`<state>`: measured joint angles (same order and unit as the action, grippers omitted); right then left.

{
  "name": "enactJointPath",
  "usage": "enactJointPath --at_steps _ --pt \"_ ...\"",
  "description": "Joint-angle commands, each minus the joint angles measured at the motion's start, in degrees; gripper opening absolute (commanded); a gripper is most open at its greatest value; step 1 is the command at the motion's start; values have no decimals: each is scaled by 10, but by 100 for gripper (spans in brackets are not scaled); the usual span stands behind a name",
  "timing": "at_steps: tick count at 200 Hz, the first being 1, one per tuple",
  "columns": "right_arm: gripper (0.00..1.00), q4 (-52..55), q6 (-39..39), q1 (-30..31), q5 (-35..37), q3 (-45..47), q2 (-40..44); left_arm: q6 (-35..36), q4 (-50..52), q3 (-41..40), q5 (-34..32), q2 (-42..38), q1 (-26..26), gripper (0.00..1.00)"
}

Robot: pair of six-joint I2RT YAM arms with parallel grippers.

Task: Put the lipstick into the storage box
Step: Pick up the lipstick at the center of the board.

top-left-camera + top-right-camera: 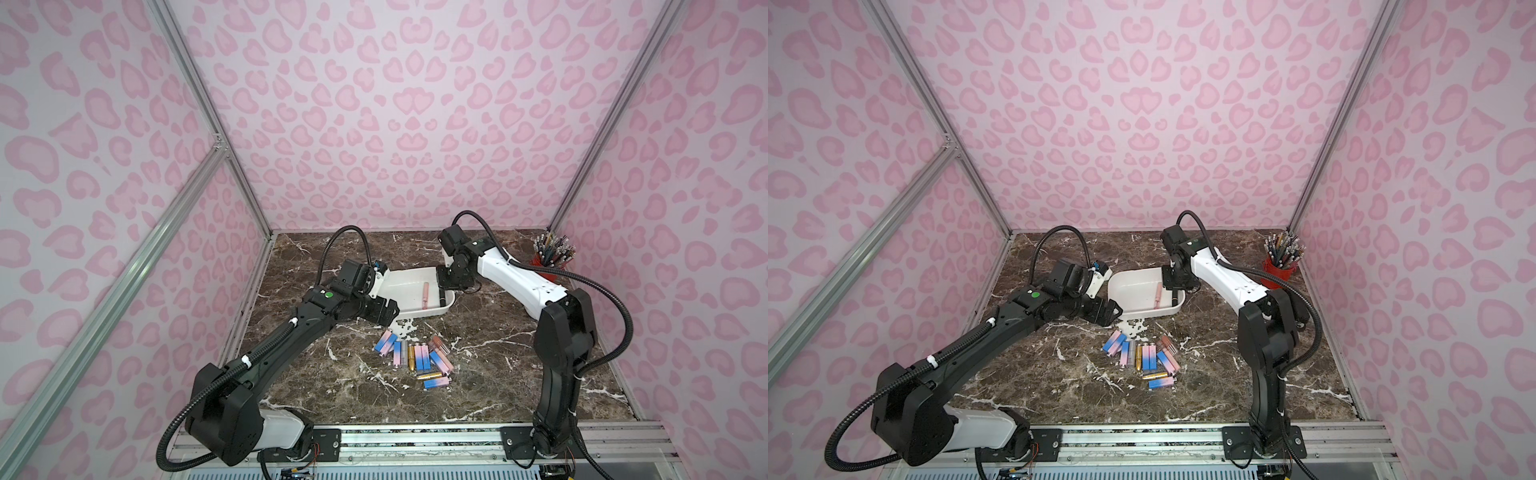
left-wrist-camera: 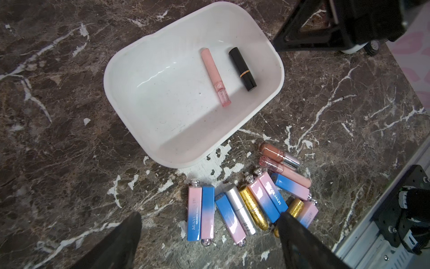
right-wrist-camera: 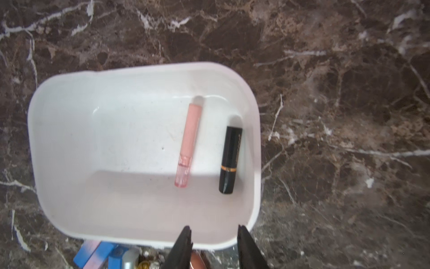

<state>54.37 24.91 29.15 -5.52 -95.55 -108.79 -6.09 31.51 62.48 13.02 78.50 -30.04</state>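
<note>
left gripper [image 2: 209, 215] jaws spread wide, right gripper [image 3: 214, 228] jaws slightly parted, both empty

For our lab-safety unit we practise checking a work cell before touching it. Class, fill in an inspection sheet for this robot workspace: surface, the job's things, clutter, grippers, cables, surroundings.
Surface: brown marble-look tabletop, white veins and chipped patches.
Job's things: white storage box holds a pink gloss tube and a black lipstick, lying flat and apart; a cluster of lipsticks lies on the table beside the box.
Clutter: red pencil cup, far right corner.
Grippers: left gripper open, empty, near the cluster; right gripper open, empty, over the box's edge.
Cables: black corrugated hoses loop off both arms.
Surroundings: pink patterned walls, aluminium mounting rail at front.
</note>
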Motion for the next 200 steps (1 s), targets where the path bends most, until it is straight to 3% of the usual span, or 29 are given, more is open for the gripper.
enactJointPath --at_steps 1,82,200 --pt "35 4 -3 15 10 58 42 -12 -11 -4 11 -5 1 94" --pt "34 -44 55 104 25 239 141 -20 -12 -10 45 -18 -1 94" --pt "34 -130 50 131 11 300 93 -91 13 -122 99 -181 -11 95"
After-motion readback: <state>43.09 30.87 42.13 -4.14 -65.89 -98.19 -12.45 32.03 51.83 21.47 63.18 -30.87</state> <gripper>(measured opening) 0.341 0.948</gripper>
